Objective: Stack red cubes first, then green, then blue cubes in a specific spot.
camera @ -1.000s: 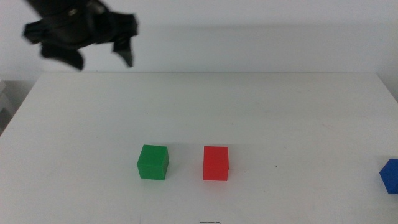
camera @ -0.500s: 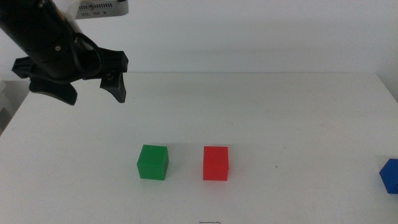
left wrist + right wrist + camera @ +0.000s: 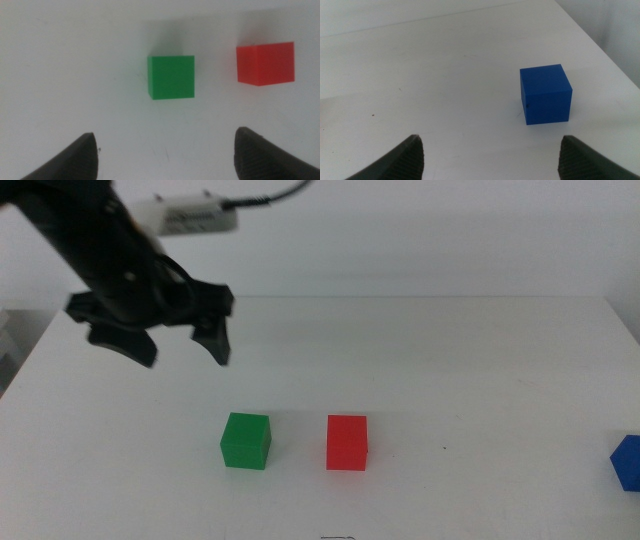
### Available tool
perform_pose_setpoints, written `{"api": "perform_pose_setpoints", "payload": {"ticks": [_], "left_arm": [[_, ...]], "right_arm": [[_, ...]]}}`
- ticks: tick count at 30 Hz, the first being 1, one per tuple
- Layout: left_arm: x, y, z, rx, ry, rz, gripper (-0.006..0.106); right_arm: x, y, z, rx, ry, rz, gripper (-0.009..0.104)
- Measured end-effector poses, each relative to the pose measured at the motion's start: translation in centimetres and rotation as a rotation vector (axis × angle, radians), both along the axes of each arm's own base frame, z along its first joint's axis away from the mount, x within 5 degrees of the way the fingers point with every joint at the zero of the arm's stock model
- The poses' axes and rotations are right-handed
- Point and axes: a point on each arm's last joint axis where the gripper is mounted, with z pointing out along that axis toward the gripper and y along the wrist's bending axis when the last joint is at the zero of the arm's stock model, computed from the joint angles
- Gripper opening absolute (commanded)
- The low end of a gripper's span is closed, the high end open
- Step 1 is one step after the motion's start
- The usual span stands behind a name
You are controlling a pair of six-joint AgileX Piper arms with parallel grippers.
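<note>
At the left of the white table [image 3: 450, 350], the left gripper [image 3: 185, 352] hung above the surface with its two jaws spread wide and nothing between them. Nearer the front lay one green cube [image 3: 246, 440] and, just beside it but not touching, one red cube [image 3: 347, 442]. Far to the right, at the table's edge, sat one blue cube [image 3: 628, 462], and the right gripper [image 3: 490, 160] waited near it with its jaws also parted and empty.
</note>
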Motion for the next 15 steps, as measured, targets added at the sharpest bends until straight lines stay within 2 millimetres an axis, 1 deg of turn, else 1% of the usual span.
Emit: {"api": "perform_pose_setpoints", "payload": {"ticks": [6,15], "left_arm": [[1.1,-2.4,-3.1,0.047,0.08,-0.063,0.093],[2.8,-4.2,-7.9,0.095,0.201,-0.09,0.093]], "right_arm": [[0.0,0.0,0.0,0.0,0.0,0.0,0.074],[0.0,0.0,0.0,0.0,0.0,0.0,0.074]]}}
